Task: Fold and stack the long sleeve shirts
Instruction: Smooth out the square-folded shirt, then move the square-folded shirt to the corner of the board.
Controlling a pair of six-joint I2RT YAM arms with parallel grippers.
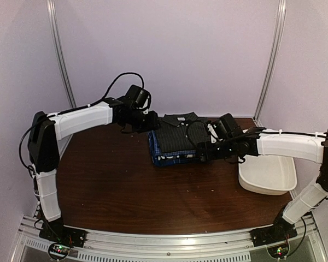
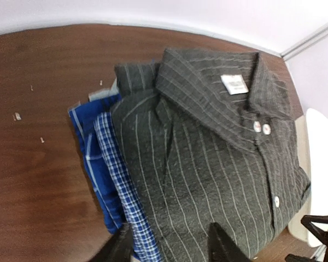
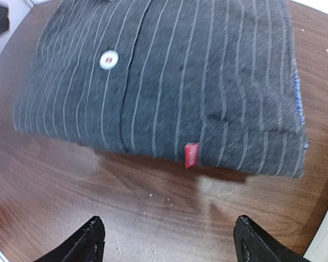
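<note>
Three folded long sleeve shirts lie in one stack at the back middle of the table. The dark charcoal pinstriped shirt is on top, collar toward the back wall. Under it, the blue checked shirt and a plain blue shirt stick out at the left edge. My left gripper hovers over the stack's left side, jaws apart, nothing pinched. By the stack's right front corner my right gripper stands wide open over bare wood, short of the shirt's hem and red tag.
A white oblong tub sits on the right side of the brown table, under the right forearm. Lilac walls with metal rails close in the back and sides. Small white crumbs lie on the wood.
</note>
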